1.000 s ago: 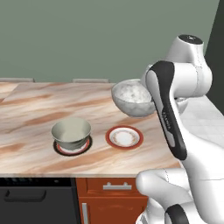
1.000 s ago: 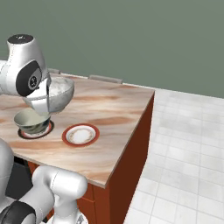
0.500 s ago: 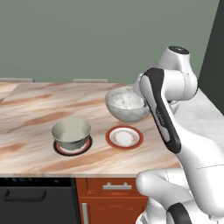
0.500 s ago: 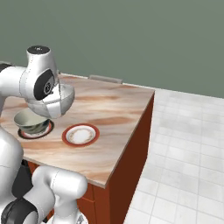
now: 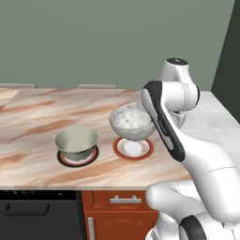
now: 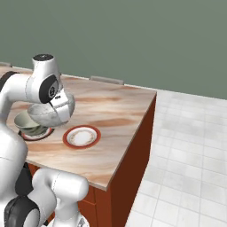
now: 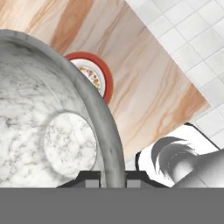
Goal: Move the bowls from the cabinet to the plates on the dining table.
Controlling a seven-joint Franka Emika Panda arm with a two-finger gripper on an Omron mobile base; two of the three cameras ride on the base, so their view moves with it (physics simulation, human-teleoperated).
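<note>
- Dull green wall and pale floor tiles frame the dining table (image 5: 42,117), a long beige-pink marble top on a red-brown base.
- On that table the metal bowl (image 5: 76,142) already sits on the black-rimmed plate (image 5: 78,159).
- Just beside it, the red-rimmed plate (image 5: 133,148) lies bare.
- In the hand view the fingers (image 7: 105,177) pinch the rim of the marble bowl (image 5: 132,123), one tip inside the wall and one outside, so they stand narrow and closed on it.
- The marble bowl hangs in the air near the red-rimmed plate; in the right base view it looks clear of the table, and it is not yet over the plate.
- To do this step well, I judge the bowl's base should be brought over the plate's white centre and kept level.
- It should then go straight down until it sits, and the fingers should spread only after it rests.
- Lifting the hand straight up afterwards should avoid dragging the rim or knocking the metal bowl nearby.
- No brand, label or readable writing shows on the bowls or plates; the red-rimmed plate carries only a small coloured pattern.
</note>
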